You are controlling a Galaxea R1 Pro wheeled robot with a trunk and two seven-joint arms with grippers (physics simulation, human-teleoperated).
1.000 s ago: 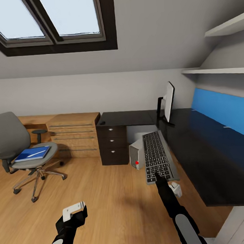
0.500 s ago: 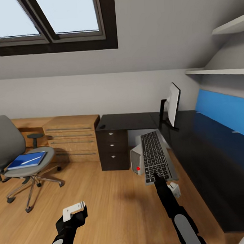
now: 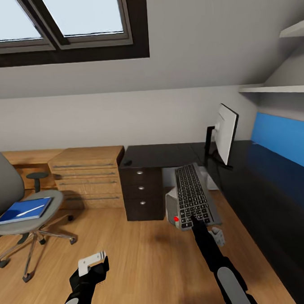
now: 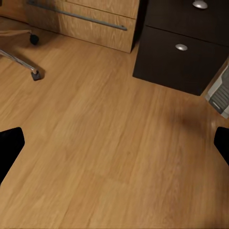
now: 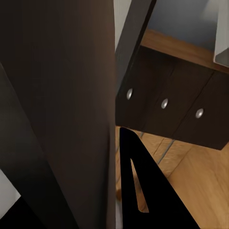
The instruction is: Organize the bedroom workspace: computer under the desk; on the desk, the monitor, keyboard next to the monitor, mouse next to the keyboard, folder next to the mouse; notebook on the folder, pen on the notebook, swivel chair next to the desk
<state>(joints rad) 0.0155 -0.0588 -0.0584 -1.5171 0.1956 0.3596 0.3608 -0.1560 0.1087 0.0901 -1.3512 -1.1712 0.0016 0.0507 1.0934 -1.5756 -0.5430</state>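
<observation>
The right gripper (image 3: 197, 221) holds the keyboard (image 3: 194, 195) by its near short edge, jaws shut on that edge, so the whole board sticks out ahead of the arm, in the air over the floor and just beside the worktop (image 3: 262, 194), not yet over it. That grip is the main worry: the hold is at one end and all the weight hangs beyond it, so the board could pivot or slip out if the arm swings fast toward the worktop. The far end points left of the monitor (image 3: 226, 133), which stands on the worktop on a thin stem — a push forward before the board is turned could knock the screen or shove it back. The board also hangs above the computer (image 3: 172, 208), which sits on the floor by the black drawers (image 3: 142, 189); if it drops, it lands there. Coming in too low would catch the worktop's edge and lever the board out of the jaws. The left gripper (image 3: 92, 262) hangs open and empty over the wooden floor (image 4: 105, 152), well apart from everything. The folder (image 3: 24, 209) lies on the chair (image 3: 11, 201), with a thin white pen (image 3: 30, 210) on it, and a small dark mouse (image 3: 127, 162) seems to rest at the worktop's far corner — too small to be sure.
</observation>
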